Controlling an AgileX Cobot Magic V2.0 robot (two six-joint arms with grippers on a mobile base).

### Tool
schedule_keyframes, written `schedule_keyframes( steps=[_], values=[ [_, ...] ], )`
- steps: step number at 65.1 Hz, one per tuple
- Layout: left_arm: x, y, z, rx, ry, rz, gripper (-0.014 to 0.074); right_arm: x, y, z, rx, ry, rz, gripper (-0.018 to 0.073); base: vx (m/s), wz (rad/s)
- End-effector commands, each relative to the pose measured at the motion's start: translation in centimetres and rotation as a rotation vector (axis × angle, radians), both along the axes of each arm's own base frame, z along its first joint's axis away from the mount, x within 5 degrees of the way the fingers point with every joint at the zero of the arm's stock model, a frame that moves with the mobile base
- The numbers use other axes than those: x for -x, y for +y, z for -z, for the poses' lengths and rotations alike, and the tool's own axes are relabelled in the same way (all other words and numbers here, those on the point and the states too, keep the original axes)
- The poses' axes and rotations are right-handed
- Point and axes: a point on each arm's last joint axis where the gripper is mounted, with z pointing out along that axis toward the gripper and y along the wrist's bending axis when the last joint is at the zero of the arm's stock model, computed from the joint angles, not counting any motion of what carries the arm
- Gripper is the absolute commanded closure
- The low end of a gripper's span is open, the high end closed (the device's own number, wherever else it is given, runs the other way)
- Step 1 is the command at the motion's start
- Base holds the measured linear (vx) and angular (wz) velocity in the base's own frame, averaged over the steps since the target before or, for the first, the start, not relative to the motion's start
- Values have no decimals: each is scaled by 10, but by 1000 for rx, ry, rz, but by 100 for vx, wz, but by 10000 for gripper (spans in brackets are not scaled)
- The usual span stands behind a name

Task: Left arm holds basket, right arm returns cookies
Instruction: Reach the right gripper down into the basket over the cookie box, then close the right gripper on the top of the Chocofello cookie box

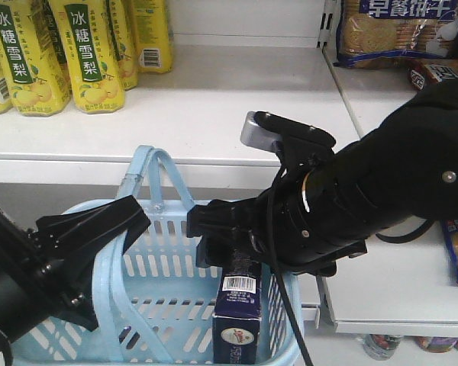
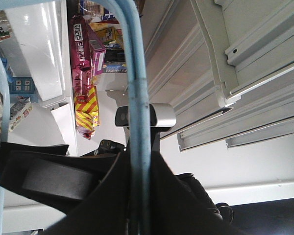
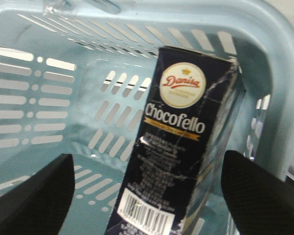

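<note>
Left gripper point(image 2: 137, 183) is closest in. Its wedge fingers are clamped on one hoop handle point(image 2: 136, 73) of the basket point(image 1: 160, 274), with the blue bar running straight between them. That side looks sorted.

The cookies point(image 3: 179, 147) are not out yet. The navy carton stands on end inside the basket, at the right-hand end, hard by the wall. It looks tilted in the wrist view and upright from the front, so the lean is unclear.

Right gripper point(image 3: 147, 166) is down in the basket with its fingers spread wide either side of the carton. There's a gap on both sides and no contact that I can see.

Handling guess:
- It's a light, stiff cardboard box with a glossy print, so a bit slick.
- One long edge is already creased white, so it will crush if squeezed hard.
- I'd take it across the upper half, pads flat on opposite faces, with moderate force.

Room:
- The basket wall is tight on one side of the carton, with open floor on the other.
- The hoop handles stand up at the left.
- The shelf lip point(image 1: 175, 164) sits just behind and above the rim.
- I'd lift straight up past the rim before swinging toward the shelf point(image 1: 229, 99).
- The yellow bottles point(image 1: 91, 53) are well to the left.
</note>
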Motion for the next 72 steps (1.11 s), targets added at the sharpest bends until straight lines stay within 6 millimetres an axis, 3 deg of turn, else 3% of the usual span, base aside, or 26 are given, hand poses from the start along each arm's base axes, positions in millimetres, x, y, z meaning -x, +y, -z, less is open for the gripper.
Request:
schedule_keyframes(
  steps=[1, 28, 49, 72],
  values=[
    [-4, 6, -23, 139, -76, -47, 599, -1, -2, -15, -37, -73, 4, -10, 0, 0],
    [-4, 6, -23, 139, -76, -47, 599, -1, 10, -4, 4, -71, -30, 52, 0, 0],
    [-4, 6, -23, 139, -76, -47, 599, -4, 7, 3, 116, -96, -61, 53, 0, 0],
    [-4, 6, -23, 139, -76, -47, 599, -11, 15, 14, 122, -84, -62, 53, 0, 0]
  ],
)
